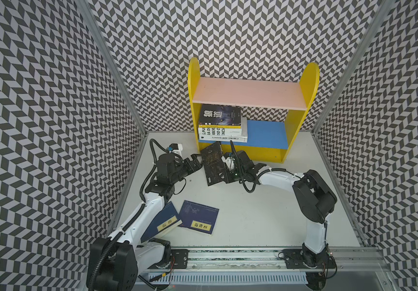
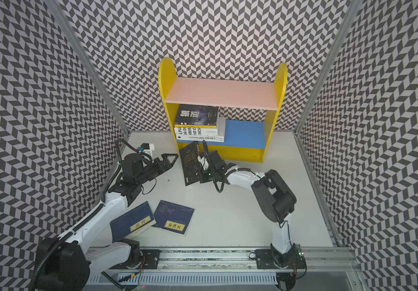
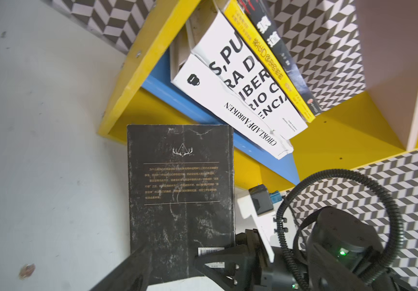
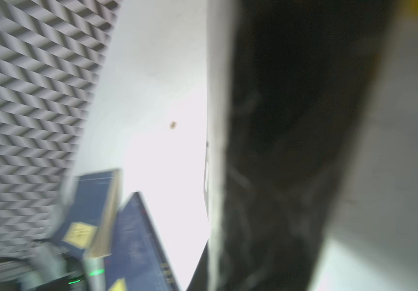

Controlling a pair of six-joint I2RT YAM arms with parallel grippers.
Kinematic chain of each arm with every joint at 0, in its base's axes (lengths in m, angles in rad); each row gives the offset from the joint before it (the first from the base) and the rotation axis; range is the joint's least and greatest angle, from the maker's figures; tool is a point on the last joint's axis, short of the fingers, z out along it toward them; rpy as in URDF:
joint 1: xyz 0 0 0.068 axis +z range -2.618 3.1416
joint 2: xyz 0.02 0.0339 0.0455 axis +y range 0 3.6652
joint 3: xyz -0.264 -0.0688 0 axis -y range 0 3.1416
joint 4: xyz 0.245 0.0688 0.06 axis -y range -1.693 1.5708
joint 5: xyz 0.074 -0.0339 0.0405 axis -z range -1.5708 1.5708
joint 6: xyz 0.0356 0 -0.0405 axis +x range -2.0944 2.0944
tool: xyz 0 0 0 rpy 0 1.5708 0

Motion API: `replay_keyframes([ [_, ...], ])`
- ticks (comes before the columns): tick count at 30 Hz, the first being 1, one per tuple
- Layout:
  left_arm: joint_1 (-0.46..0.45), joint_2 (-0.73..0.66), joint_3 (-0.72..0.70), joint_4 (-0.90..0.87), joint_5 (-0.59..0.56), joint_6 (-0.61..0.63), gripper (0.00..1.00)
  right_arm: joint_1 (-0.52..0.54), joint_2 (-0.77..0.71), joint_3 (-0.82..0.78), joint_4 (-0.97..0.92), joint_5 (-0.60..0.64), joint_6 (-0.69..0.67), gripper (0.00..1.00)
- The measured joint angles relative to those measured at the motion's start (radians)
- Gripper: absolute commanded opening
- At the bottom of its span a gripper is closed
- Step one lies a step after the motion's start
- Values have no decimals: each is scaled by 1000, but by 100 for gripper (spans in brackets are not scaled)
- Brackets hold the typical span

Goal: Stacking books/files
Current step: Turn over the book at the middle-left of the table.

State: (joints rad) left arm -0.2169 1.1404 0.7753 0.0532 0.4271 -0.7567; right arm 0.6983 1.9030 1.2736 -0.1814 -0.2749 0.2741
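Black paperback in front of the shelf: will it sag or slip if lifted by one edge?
Likely flexes some: the black paperback has a soft-looking cover, creased and worn at the edges. That scuffed matte cover should grip well. It is probably light, so slip seems unlikely.

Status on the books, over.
Left end effector open, empty. Right end effector shut on black book, tilted before shelf. Stack of four inside; pink board overhangs it.

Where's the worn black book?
In both top views, the worn black book is before the yellow shelf, between the left gripper and the right gripper clamping it.
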Motion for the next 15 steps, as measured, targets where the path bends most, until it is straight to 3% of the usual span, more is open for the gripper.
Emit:
replay_keyframes([
  [6, -7, 37, 55, -60, 43, -16, 96, 89, -49, 35, -35, 237, -244, 0],
  [15, -12, 97, 53, -101, 38, -48, 95, 132, -19, 59, -87, 357, -363, 0],
])
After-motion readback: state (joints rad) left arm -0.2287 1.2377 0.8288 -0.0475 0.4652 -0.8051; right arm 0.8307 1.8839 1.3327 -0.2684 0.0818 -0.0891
